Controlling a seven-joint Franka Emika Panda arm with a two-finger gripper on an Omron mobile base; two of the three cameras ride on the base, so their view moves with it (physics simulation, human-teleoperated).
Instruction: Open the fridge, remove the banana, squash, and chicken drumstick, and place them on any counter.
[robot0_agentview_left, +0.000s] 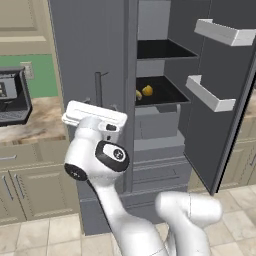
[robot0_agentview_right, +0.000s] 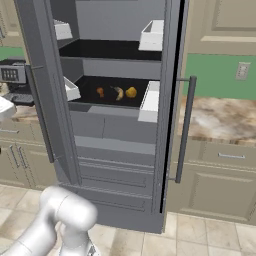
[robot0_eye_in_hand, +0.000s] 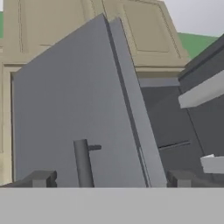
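The fridge (robot0_agentview_right: 120, 150) is opened — banana (robot0_agentview_right: 118, 93), squash (robot0_agentview_right: 131, 92) and chicken drumstick (robot0_agentview_right: 100, 92) are exposed for picking; the claw (robot0_eye_in_hand: 109, 179) is held apart, empty.

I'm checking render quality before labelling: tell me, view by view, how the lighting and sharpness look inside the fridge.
Left base view: the fridge shelves are nearly black and the yellow squash is soft-edged. Right base view: the banana and chicken drumstick are small and blurry against the dark shelf. Hand view: flat, even light, no glare, edges slightly soft.
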